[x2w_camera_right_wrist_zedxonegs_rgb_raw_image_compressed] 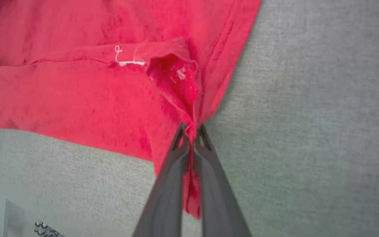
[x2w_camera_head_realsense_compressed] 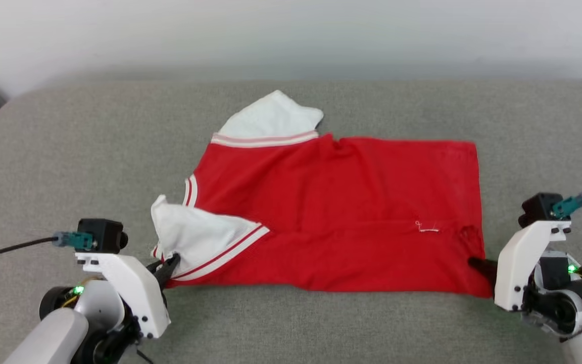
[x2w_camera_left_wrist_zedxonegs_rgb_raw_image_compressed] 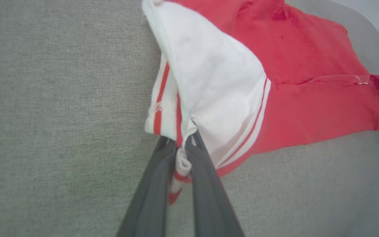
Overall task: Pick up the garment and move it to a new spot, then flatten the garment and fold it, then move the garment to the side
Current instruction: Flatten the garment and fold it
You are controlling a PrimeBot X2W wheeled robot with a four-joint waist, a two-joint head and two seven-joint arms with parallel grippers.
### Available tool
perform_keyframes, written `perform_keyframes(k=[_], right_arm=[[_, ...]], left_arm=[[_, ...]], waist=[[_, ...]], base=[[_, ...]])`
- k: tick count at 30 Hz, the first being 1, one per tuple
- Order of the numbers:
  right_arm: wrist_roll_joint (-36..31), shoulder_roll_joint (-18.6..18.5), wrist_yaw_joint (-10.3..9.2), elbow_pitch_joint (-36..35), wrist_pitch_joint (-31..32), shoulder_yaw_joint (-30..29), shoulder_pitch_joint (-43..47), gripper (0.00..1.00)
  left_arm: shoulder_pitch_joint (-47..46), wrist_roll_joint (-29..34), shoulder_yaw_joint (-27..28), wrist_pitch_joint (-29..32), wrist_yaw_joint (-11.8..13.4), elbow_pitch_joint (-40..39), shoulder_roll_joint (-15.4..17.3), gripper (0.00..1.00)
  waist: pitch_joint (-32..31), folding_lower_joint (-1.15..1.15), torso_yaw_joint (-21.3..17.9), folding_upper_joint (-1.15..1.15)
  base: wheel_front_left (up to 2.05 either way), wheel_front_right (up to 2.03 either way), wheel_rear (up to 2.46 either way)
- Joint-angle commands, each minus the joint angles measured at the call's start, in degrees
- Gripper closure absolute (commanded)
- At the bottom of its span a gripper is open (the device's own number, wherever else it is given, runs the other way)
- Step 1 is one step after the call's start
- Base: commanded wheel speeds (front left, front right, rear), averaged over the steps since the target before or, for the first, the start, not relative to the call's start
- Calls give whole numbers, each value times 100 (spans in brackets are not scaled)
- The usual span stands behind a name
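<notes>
Grey cushion [x2w_camera_head_realsense_compressed: 68, 151] carries the shirt [x2w_camera_head_realsense_compressed: 331, 202], which lies spread across its middle, between the two arms. At the near edge the left gripper [x2w_camera_head_realsense_compressed: 170, 268] is clamped on the cuff of the near sleeve [x2w_camera_head_realsense_compressed: 195, 235]. The left wrist view shows just a small wad of striped trim squeezed between the fingers [x2w_camera_left_wrist_zedxonegs_rgb_raw_image_compressed: 206, 191]. The right gripper [x2w_camera_head_realsense_compressed: 478, 264] is pinched tight on the near corner of the hem [x2w_camera_head_realsense_compressed: 477, 202], where the cloth bunches into a pleat.

The weak point is probably the left hold. It has so little cloth, and that on a sleeve rather than the body, that a lift could pull the trim free or only drag the sleeve out while the red body sags behind. On the right, the pleat may hold just one layer, so the other could drop away. An uneven pull between the arms would likely skew the shirt, and the flap folded over along the near edge could fall open.

Its long axis runs side to side across the cushion, with the collar end and both sleeves at the robot's left and the hem at the right. Further back, the far sleeve [x2w_camera_head_realsense_compressed: 271, 119] sticks out toward the pale wall [x2w_camera_head_realsense_compressed: 291, 30] — it lies loose, with neither gripper near it
</notes>
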Motion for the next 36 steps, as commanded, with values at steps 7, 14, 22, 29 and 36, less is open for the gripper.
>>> perform_keyframes(k=[7, 14, 22, 29, 36], right_arm=[[79, -178, -2, -571, 57, 211, 672, 100], [44, -245, -2, -836, 107, 105, 1167, 100], [-187, -111, -2, -852, -836, 53, 1208, 0], [-501, -166, -2, -1019, -2479, -80, 1116, 0], [-1066, 61, -2, -1649, -3592, -215, 880, 0]], left_arm=[[674, -189, 84, -53, 216, -239, 143, 100], [1108, -366, 76, 81, 357, -382, 248, 100], [883, -441, 110, -122, 180, -64, -36, 0], [391, 36, 284, -737, 269, 145, -9, 0], [-617, 569, 523, -1162, 562, 223, 8, 0]], waist=[[-768, 0, -67, 0], [-832, 0, -72, 0], [-505, 0, -146, 0], [-460, 0, -336, 0], [50, 0, -732, 0]], base=[[0, 0, 0], [0, 0, 0], [0, 0, 0], [0, 0, 0], [0, 0, 0]])
